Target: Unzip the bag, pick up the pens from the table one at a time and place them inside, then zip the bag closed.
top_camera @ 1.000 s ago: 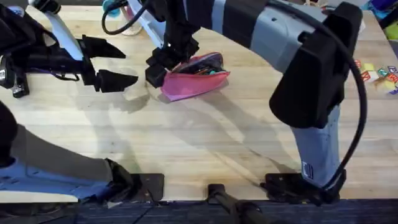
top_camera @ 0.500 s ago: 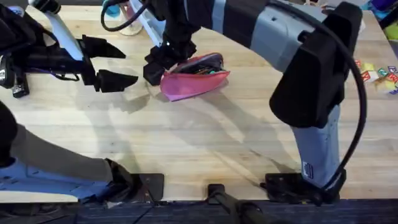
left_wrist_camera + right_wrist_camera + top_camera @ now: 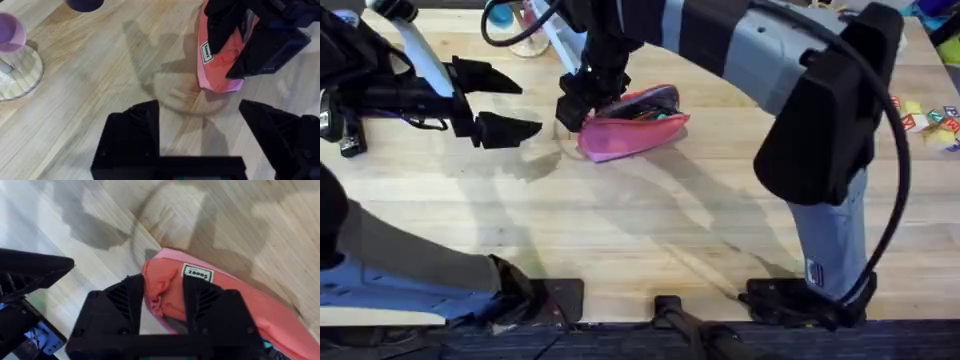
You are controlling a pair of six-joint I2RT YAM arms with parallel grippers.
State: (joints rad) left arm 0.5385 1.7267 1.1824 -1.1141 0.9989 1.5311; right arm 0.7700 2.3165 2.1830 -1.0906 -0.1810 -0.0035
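Right gripper (image 3: 162,300) is closing on the bag (image 3: 220,300) end — overhead shows left gripper (image 3: 500,102) open, apart.

Two robot arms share one build beside the bag (image 3: 632,122). The right arm (image 3: 820,130) shows grey-blue shells between bulky black joint housings, a black cable looping along it, and a small white label low on its upright link. Its gripper (image 3: 162,311) has blocky black fingers with ribbed inner faces. The left arm (image 3: 410,45) has a white link, black body, and a black gripper (image 3: 492,100) with pointed, wedge-shaped fingers.
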